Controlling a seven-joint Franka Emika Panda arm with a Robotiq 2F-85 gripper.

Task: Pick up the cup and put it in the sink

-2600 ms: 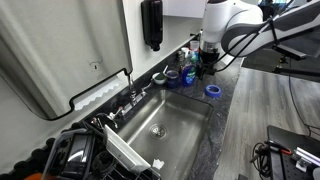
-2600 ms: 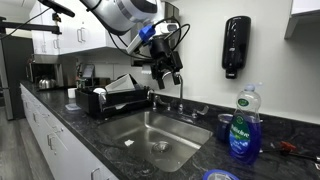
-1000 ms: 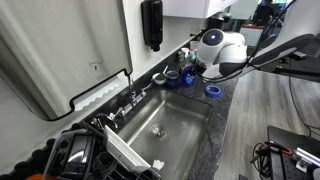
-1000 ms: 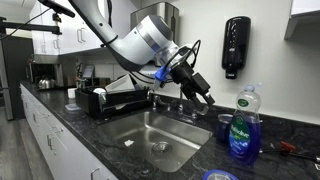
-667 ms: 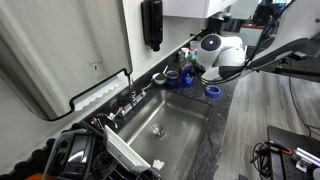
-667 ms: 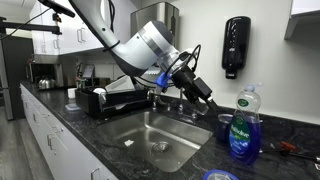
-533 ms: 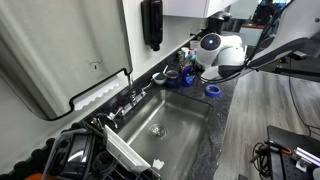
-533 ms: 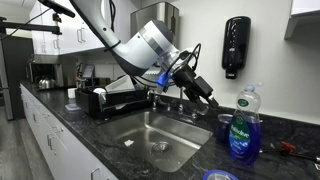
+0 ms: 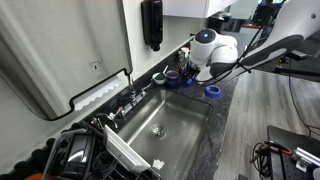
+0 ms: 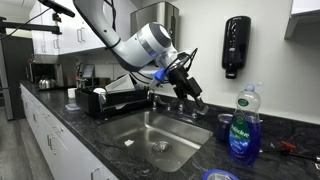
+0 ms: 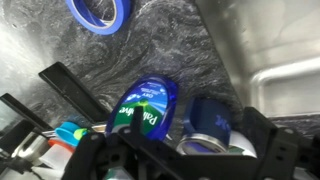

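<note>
The dark blue cup (image 11: 212,122) stands on the dark stone counter right of the sink, next to a blue Palmolive bottle (image 11: 146,107). It also shows in both exterior views (image 10: 223,127) (image 9: 171,75). My gripper (image 11: 185,150) is open and empty. It hangs in the air above the sink's right end and tilts toward the cup. In the wrist view the cup sits low between the two dark fingers (image 11: 265,140), not touched. In an exterior view the gripper (image 10: 191,88) is left of and above the cup.
The steel sink (image 10: 150,135) lies below the gripper, with a faucet (image 10: 165,102) behind it. A blue tape roll (image 11: 100,12) lies on the counter. A wall soap dispenser (image 10: 236,45) hangs above the cup. A dish rack (image 10: 105,100) stands left of the sink.
The gripper swung down toward the cup and tilted to point at it. In the last half second it drew back slightly to the left.
</note>
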